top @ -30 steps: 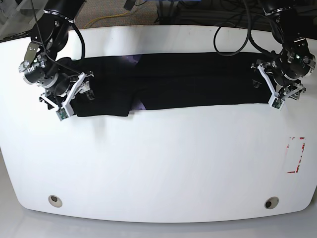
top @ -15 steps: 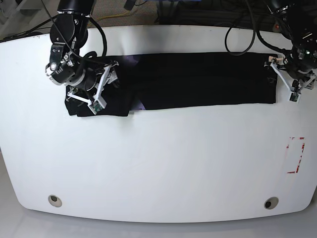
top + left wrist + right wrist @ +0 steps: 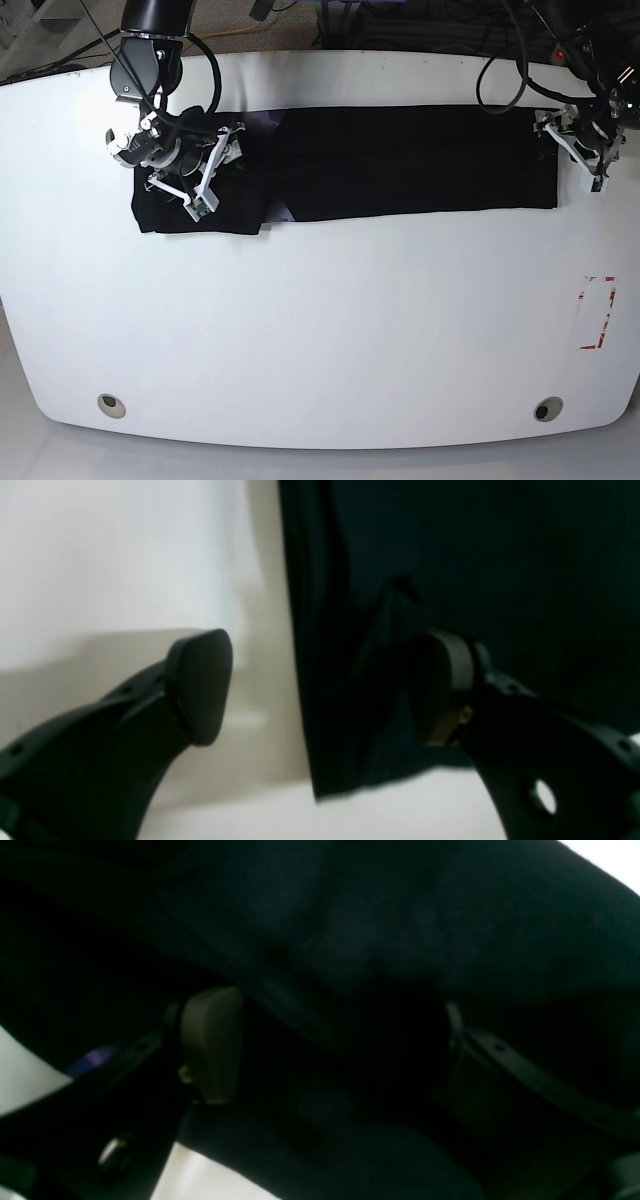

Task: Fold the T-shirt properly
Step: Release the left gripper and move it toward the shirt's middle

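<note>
In the left wrist view, the left gripper (image 3: 320,690) stood wide open astride the T-shirt (image 3: 450,580) edge, holding nothing. In the right wrist view, the right gripper (image 3: 330,1050) gaped over dark cloth. In the base view, the shirt lay as a long band across the surface (image 3: 320,330). The step was likely end grasps, which called for closing on the edges.

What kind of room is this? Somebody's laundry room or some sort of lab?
Most likely a robotics lab or test bench, not a home. A black T-shirt lies on a bare white table between two robot arms, cables trail behind the table, and red tape marks sit on the tabletop.
</note>
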